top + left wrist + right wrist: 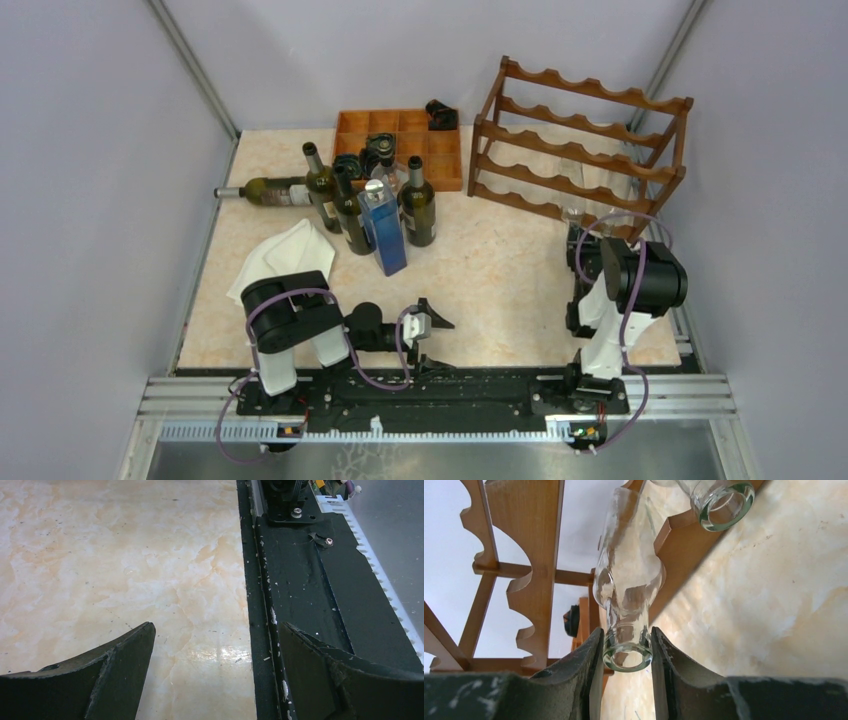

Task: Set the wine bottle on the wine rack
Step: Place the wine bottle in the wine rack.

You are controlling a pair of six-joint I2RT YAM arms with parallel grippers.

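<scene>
my right gripper (626, 647) is pinched on the neck of a clear glass wine bottle (626, 580), its body angled into the wine rack (531, 555) beside a scalloped rail, near a second clear bottle (723, 502). only the wrist view shows that grip; from above, the right arm (640, 280) stands folded at the rack's near corner. my left gripper (215, 650) hangs spread wide and holds nothing, low over the marble table (125, 555) by the black base rail (300, 590).

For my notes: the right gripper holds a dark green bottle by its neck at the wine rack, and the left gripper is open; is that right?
The right gripper holds a clear glass bottle, not a dark green one, by its neck at the wine rack; the right wrist view shows it. The left gripper is open.
</scene>
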